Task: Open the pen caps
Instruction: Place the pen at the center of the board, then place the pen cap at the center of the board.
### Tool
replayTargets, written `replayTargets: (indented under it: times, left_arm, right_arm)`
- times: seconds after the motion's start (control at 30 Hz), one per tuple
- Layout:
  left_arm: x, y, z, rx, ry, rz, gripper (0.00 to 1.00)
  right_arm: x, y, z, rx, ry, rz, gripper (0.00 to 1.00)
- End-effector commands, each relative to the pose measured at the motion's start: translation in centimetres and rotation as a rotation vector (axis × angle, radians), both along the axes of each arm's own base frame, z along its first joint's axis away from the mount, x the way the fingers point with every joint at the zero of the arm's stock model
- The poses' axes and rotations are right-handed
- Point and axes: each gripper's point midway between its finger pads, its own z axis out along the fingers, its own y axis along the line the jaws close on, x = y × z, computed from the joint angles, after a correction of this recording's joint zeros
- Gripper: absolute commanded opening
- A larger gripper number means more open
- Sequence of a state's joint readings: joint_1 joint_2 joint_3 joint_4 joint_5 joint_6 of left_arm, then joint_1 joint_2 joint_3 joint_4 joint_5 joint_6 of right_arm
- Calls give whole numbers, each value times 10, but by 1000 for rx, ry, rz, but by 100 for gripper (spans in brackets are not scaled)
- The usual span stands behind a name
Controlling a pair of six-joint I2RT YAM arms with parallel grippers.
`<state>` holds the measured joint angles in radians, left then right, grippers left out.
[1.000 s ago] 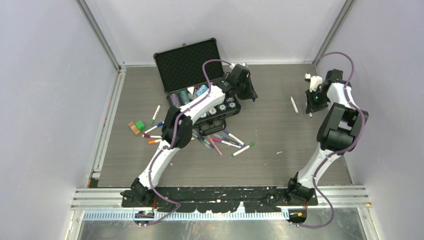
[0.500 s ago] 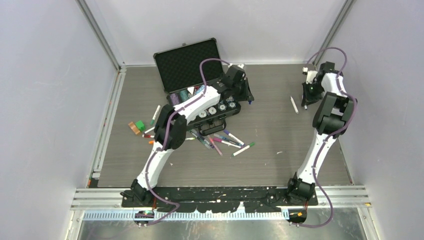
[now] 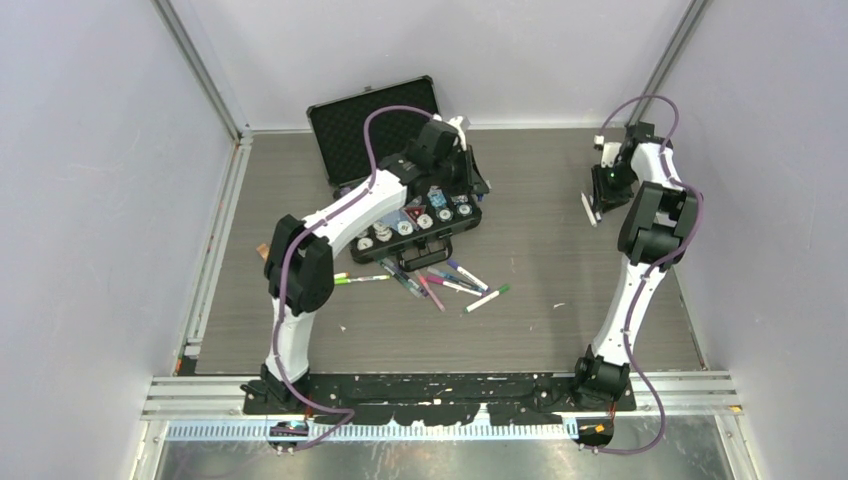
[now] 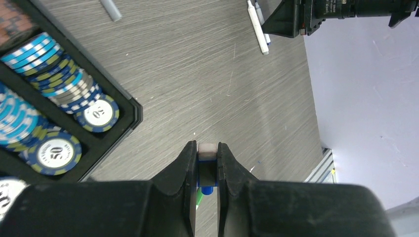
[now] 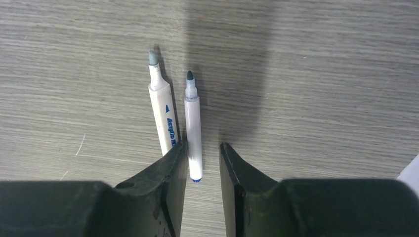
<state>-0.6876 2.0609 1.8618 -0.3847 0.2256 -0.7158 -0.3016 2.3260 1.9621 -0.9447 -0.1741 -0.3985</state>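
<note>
Top, moved: right gripper [image 3: 596, 203] has lowered to the table [image 3: 540, 260].
Left wrist: left gripper [image 4: 206, 148] pinches a blue pen cap [image 4: 206, 153] above the table.
Right wrist: jaws slightly apart astride an uncapped blue pen [image 5: 193, 128] lying flat, not gripping it.
Advice: lift straight up, avoiding nudges.

Case [image 3: 372, 125] on table [image 3: 540, 260], far side, left of middle; lid stands up at back, tray lies in front of it. Poker chips [image 4: 57, 150] stacked in tray compartments. Left gripper [image 4: 207, 148] just off tray's right corner, over bare table, pen cap [image 4: 207, 151] between its fingers. Heap of pens [image 3: 445, 283] on table in front of case, near middle; stray pens [image 3: 358, 278] left of heap. Far right: two pens [image 5: 193, 133] side by side, tips same way. Right gripper [image 5: 202, 148] over their rear ends, one pen's end between fingers, other just outside.
</note>
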Motion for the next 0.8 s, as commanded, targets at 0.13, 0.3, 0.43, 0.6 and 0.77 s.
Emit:
replayTargets:
  times: [0.13, 0.3, 0.43, 0.6, 0.77]
  left_arm:
    - [-14, 50, 38, 1, -80, -20, 0]
    - [-27, 109, 36, 66, -80, 4, 0]
    - [-46, 169, 26, 141, -48, 42, 0]
    - [-77, 233, -6, 261, 68, 81, 0]
    - [-127, 248, -52, 292, 293, 82, 0]
  right_arm:
    - [6, -6, 37, -46, -88, -51, 40]
    - [2, 1, 74, -36, -178, -72, 42]
    - [-3, 12, 108, -13, -246, -63, 45]
    - [-29, 60, 152, 139, -307, 2, 46]
    - [-71, 144, 191, 389, -367, 112, 46]
